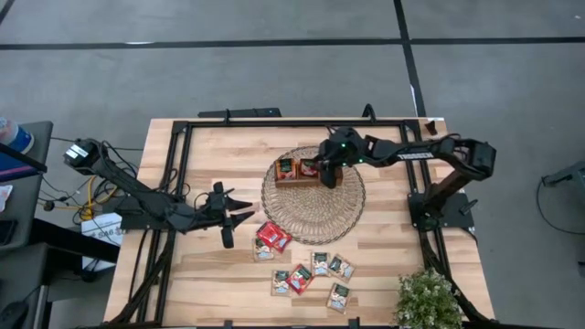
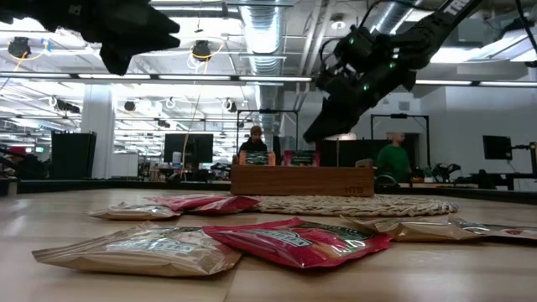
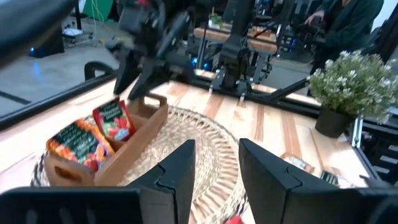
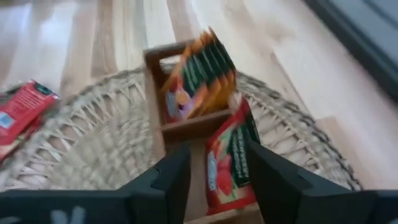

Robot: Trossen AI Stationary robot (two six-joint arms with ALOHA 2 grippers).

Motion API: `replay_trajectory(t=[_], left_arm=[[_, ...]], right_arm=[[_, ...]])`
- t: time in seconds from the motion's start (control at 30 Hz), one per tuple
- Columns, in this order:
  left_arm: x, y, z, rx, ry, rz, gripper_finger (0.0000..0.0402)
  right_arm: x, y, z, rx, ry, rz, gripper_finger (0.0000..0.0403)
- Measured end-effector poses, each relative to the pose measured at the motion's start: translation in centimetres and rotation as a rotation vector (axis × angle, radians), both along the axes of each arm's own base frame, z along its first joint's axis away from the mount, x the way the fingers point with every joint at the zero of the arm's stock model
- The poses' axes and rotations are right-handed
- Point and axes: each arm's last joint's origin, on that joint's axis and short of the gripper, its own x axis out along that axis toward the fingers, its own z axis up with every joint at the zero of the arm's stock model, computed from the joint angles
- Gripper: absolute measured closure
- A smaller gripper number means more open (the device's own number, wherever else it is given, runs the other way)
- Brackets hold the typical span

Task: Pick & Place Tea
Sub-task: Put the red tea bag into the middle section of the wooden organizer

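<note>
A brown wooden tray (image 1: 306, 172) stands on the round wicker mat (image 1: 313, 196). Several orange tea sachets (image 4: 199, 78) stand on edge in its left compartment, and one red sachet (image 4: 229, 163) leans in the compartment beside it. My right gripper (image 4: 217, 180) hovers open just above that red sachet, one finger on each side, slanting down from the table's right. Loose red tea sachets (image 1: 271, 238) and paler ones (image 1: 315, 272) lie flat on the table near the front. My left gripper (image 1: 239, 208) is moving, open, left of the mat, holding nothing.
A small potted plant (image 1: 428, 297) stands at the table's near right corner. A black frame (image 1: 183, 164) runs along the table's left, far and right sides. People stand in the room beyond the table in the low view.
</note>
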Motion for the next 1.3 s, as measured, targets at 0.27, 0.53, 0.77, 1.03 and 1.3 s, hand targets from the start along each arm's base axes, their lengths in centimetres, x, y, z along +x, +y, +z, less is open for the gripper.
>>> replay_trajectory(t=[0.27, 0.53, 0.77, 1.03, 1.3], left_arm=[[0.2, -0.1, -2.0, -0.129, 0.097, 0.048, 0.0287], [2.0, -1.2, -6.9, -0.206, 0.273, 0.094, 0.0287], [5.5, -3.4, -8.6, -0.244, 0.36, 0.04, 0.0287], [10.6, -6.6, -7.6, -0.22, 0.418, -0.039, 0.0287], [15.7, -9.8, -6.5, -0.291, 0.511, -0.072, 0.0287]], right_arm=[[-0.3, 4.1, 2.9, -0.037, -0.046, 0.137, 0.0253], [-0.3, 11.0, 2.8, -0.025, 0.03, 0.332, 0.0266], [-0.2, 16.1, 1.2, -0.023, 0.114, 0.399, 0.0275], [-1.1, 19.7, 1.3, -0.027, 0.114, 0.469, 0.0276], [-2.4, 21.9, 0.6, -0.069, 0.199, 0.45, 0.0278]])
